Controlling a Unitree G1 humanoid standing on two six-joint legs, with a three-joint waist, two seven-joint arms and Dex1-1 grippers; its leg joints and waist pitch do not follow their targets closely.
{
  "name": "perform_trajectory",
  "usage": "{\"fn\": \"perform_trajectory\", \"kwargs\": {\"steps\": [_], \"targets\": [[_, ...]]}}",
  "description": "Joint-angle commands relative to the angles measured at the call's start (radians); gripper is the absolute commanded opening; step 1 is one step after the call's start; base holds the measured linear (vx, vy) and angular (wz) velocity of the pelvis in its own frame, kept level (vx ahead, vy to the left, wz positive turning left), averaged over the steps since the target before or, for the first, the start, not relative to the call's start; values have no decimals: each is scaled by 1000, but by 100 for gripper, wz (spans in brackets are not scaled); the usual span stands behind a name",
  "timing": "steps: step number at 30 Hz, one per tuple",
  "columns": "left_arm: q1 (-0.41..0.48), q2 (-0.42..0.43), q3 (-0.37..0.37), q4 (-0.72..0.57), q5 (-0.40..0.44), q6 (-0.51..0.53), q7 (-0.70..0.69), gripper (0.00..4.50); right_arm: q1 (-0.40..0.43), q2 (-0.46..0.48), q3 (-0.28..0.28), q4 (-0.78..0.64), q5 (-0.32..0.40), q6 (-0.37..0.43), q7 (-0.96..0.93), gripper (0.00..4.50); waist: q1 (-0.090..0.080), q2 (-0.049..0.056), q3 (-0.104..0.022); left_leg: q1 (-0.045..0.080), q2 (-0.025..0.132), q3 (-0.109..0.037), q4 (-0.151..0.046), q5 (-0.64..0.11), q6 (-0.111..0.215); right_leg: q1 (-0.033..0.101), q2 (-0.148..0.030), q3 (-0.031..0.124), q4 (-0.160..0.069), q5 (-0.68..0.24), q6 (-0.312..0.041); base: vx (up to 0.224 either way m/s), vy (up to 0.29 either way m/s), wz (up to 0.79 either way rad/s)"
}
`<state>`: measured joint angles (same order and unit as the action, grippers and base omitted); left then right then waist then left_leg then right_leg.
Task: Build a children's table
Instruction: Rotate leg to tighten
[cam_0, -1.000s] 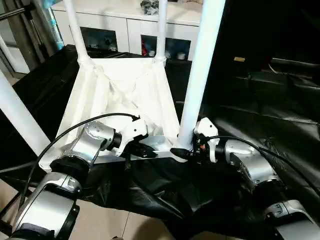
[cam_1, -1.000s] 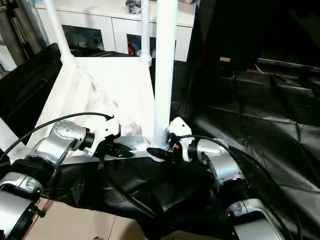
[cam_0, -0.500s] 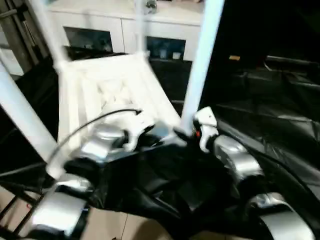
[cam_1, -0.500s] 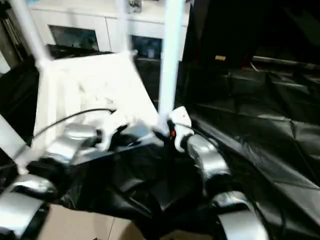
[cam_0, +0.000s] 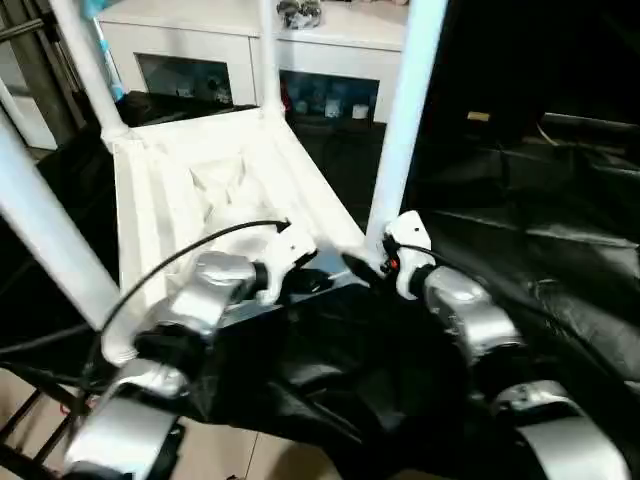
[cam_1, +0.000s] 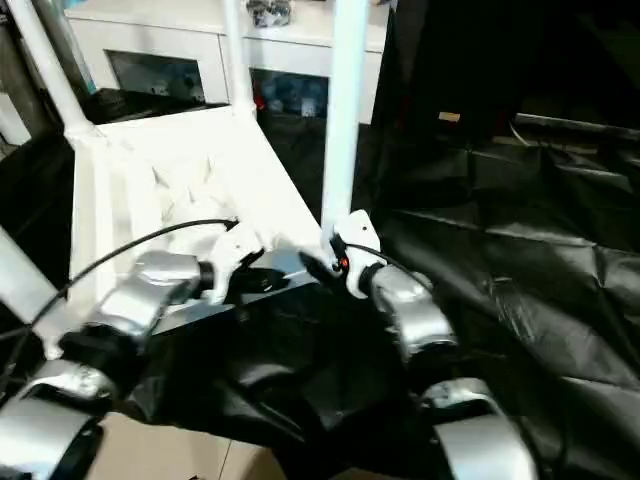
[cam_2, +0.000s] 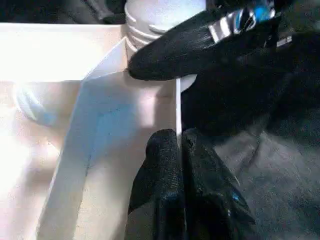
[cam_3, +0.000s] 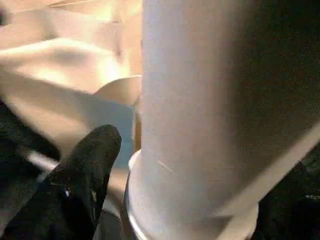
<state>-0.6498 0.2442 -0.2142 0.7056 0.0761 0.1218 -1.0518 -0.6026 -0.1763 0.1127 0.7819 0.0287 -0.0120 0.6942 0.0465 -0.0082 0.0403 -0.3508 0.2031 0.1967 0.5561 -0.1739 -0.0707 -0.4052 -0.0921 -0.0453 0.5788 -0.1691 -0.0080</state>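
The white tabletop (cam_0: 215, 185) lies upside down on the black sheet, ribbed underside up. Its four white legs stand upright in the corner sockets. My left gripper (cam_2: 178, 150) is shut on the thin near rim of the tabletop (cam_2: 115, 125), close to the near right corner. My right gripper (cam_0: 362, 268) grips the base of the near right leg (cam_0: 402, 120), one black finger (cam_3: 87, 170) on each side of the tube (cam_3: 210, 100). The near left leg (cam_0: 40, 225), far left leg (cam_0: 85, 70) and far right leg (cam_0: 268, 55) stand free.
A white cabinet with glass doors (cam_0: 200, 55) stands right behind the table. A crumpled black sheet (cam_0: 530, 230) covers the ground to the right and in front. Bare floor tiles (cam_0: 215, 450) show near my left arm.
The table has swung around its near right corner, its far end moving to the left. Both grippers kept their hold and shifted slightly away from me.
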Motion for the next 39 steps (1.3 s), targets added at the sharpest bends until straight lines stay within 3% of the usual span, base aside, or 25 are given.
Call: {"fn": "perform_trajectory", "kwargs": {"steps": [1,4,7,12,18,23,29,34,36,37,39], "targets": [[48,-7,-76,-17,-38,-36,-150,0,13,-34,43,-78,17,3,155,381,11,-10,-56,-4,22,-5,-53,-215,77,53,-39,29,-52,-148,-221,0,0,0],[56,36,-82,-33,-43,-52,-232,0,40,-88,46,-129,50,29,280,381,20,-7,-62,-3,26,0,-45,-145,103,53,-36,26,-35,-44,-257,0,0,0],[55,70,-85,-33,-46,-61,-287,0,70,-131,62,-181,82,48,381,381,28,-7,-60,-1,28,2,-43,-151,118,51,-36,24,-35,-34,-273,0,0,0],[60,107,-87,-52,-65,-59,-363,0,100,-168,84,-245,121,89,482,381,43,-6,-56,4,32,0,-50,-205,77,47,-39,25,-43,-137,-253,0,0,0],[59,139,-84,-52,-81,-69,-420,0,129,-192,121,-293,102,125,545,366,45,-8,-54,4,30,-2,-52,-229,42,44,-41,27,-47,-196,-228,0,0,0],[49,133,-75,-38,-80,-73,-398,0,133,-183,135,-297,105,142,549,335,45,-11,-55,2,29,-2,-51,-215,40,46,-41,27,-45,-186,-225,0,0,0],[46,109,-57,-34,-95,-64,-356,0,145,-160,110,-312,145,177,542,290,47,-12,-55,1,29,-3,-49,-214,43,45,-41,27,-45,-195,-223,0,0,0],[20,68,-31,5,-79,-52,-225,0,142,-118,75,-274,148,167,449,273,45,-13,-50,4,26,-5,-53,-268,17,38,-44,30,-56,-302,-194,0,0,0],[-8,17,-4,37,-69,-34,-105,0,107,-45,32,-177,106,148,224,273,35,-15,-46,2,23,-8,-55,-290,-2,32,-46,32,-63,-380,-166,0,0,0],[-13,5,-2,42,-66,-30,-81,0,96,-27,23,-152,97,155,167,272,33,-15,-46,8,21,-14,-57,-318,-17,33,-48,28,-69,-443,-147,0,0,0],[-27,-27,-5,59,-49,-24,-12,0,65,22,2,-86,76,163,27,272,23,-16,-48,0,20,-17,-60,-309,-21,38,-47,28,-69,-445,-134,0,0,0]]}}
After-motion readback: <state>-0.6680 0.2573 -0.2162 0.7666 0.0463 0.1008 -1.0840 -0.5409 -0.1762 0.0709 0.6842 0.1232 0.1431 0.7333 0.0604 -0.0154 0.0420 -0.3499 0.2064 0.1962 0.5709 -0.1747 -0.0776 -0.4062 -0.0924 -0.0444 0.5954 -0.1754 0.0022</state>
